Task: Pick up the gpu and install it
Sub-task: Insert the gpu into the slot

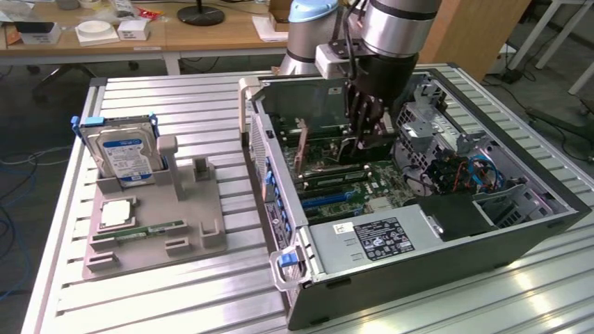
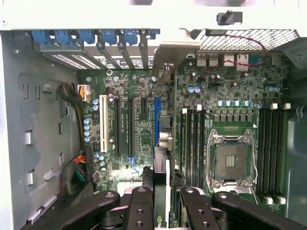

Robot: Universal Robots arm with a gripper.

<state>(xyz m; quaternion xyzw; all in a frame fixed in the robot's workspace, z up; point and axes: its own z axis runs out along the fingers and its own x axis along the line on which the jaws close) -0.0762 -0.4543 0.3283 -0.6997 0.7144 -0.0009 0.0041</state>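
The gripper point(image 1: 368, 136) squeezes the gpu point(image 2: 161, 184); keep it straight over the blue slot point(image 2: 157, 120) and push softly.

Arm point(image 1: 399, 21) pointing straight down, fingers point(image 2: 140, 208) clamped on the gpu point(image 2: 161, 213).
The arm's base stands at the far edge of the tabletop point(image 1: 167, 104) in the exterior view. Its silver wrist link is vertical, and the black gripper point(image 1: 368, 136) hangs straight below it. In the wrist view the two dark, perforated fingers stand parallel, one on each side of the thin card, which they grip edge-on.
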